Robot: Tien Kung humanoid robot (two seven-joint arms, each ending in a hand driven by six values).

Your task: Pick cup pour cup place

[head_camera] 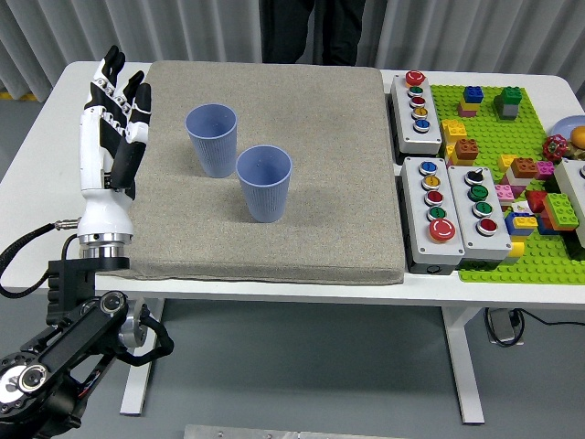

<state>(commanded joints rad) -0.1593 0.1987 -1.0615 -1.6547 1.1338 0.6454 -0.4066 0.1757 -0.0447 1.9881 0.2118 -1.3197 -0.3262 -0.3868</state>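
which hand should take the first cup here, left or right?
Left. The left hand is open and raised over the mat's left edge, beside the far cup, with the near cup just beyond. The right hand isn't in view at all.

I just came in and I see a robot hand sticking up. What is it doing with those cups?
Nothing is being held yet. The robot's white and black left hand is raised with fingers open at the left edge of the grey fabric mat. Two blue ribbed plastic cups stand upright on the mat, untouched. A person in dark clothes stands behind the table.
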